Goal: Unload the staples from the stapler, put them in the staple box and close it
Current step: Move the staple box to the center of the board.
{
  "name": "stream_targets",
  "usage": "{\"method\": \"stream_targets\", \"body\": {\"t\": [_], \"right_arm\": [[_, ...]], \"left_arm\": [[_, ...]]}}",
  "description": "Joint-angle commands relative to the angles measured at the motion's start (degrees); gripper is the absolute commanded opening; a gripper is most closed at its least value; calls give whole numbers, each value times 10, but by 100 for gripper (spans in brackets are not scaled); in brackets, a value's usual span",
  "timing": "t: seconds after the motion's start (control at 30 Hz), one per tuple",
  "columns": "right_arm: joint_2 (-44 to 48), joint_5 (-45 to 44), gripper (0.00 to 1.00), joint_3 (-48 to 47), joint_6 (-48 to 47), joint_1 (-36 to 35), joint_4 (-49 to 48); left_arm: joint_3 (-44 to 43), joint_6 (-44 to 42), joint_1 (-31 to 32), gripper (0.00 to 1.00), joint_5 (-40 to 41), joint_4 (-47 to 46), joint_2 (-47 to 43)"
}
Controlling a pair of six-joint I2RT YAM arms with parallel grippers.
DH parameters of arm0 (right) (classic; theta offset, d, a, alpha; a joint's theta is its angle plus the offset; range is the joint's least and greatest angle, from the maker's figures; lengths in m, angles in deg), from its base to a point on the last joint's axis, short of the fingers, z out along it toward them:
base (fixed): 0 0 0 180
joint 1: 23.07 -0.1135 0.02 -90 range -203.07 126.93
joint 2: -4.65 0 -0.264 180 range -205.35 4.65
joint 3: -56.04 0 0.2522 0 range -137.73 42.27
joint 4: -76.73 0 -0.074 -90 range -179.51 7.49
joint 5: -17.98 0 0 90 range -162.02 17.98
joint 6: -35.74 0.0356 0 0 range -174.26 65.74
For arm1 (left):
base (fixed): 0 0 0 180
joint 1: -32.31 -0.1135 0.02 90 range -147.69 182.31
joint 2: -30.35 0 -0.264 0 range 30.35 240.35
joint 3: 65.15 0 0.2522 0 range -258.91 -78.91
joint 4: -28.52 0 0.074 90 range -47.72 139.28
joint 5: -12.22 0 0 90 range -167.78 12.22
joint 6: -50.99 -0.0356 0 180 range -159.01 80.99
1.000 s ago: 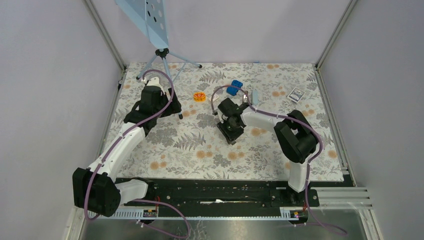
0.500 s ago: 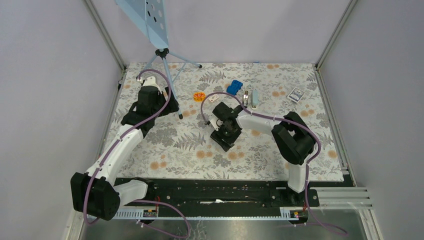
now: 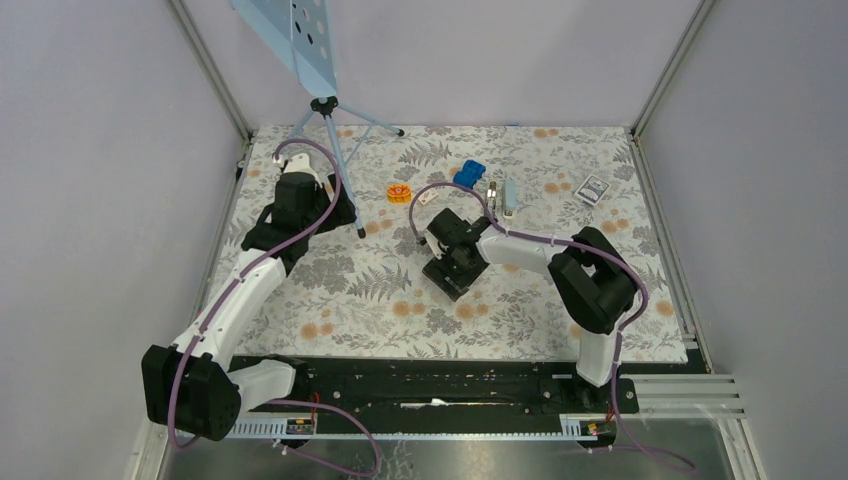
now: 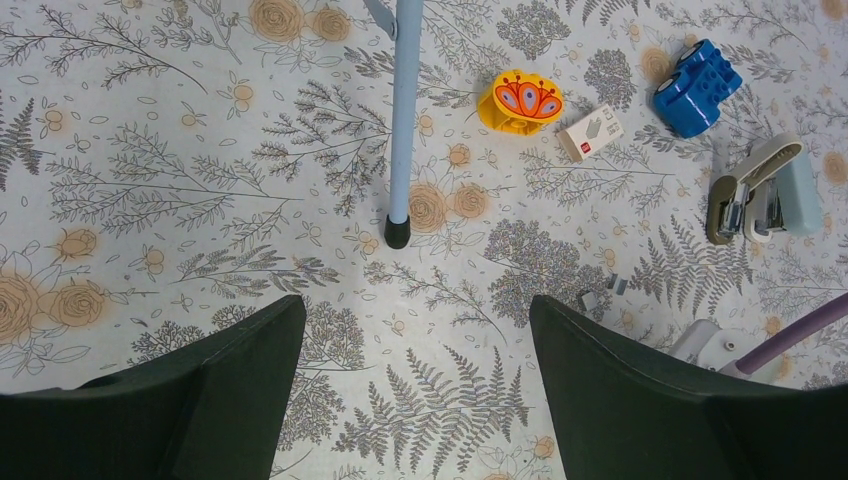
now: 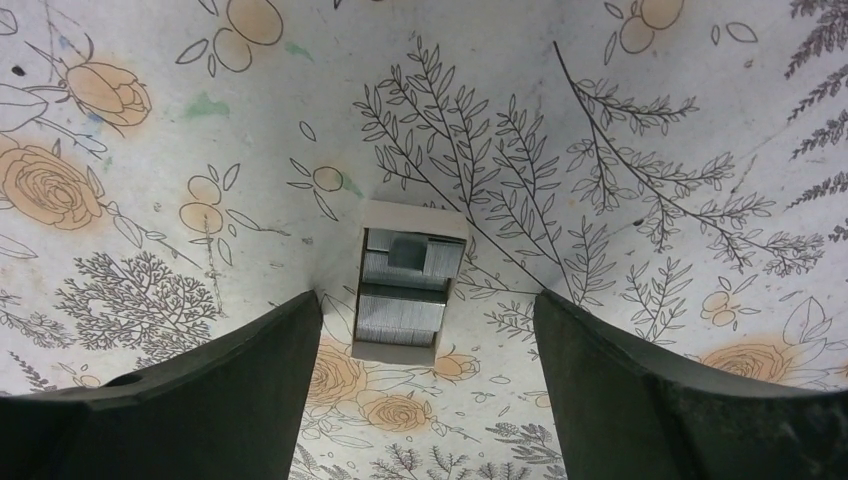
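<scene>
In white tray (image 5: 414, 211), grey staples (image 5: 399, 311)

Light: bright, diffuse | Shadows: cast soft and faint on bench (image 3: 380, 290) | Distortion: bench pattern bowed in right wrist view | Focus: near fingers (image 5: 200, 400) softened
</scene>
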Motion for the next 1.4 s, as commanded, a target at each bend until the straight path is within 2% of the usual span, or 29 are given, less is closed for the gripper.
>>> {"method": "stream_targets", "body": {"t": [0.0, 0.8, 1.37], "right_arm": [[-5, -55, 85, 39, 22, 2, 15], [43, -77, 81, 66, 61, 63, 0], [51, 78, 79, 68, 22, 59, -13]], "left_arm": [[1, 4, -6, 87, -2, -22, -7], [0, 6, -16, 86, -20, -21, 3], [0, 8, -26, 86, -34, -24, 8]]}}
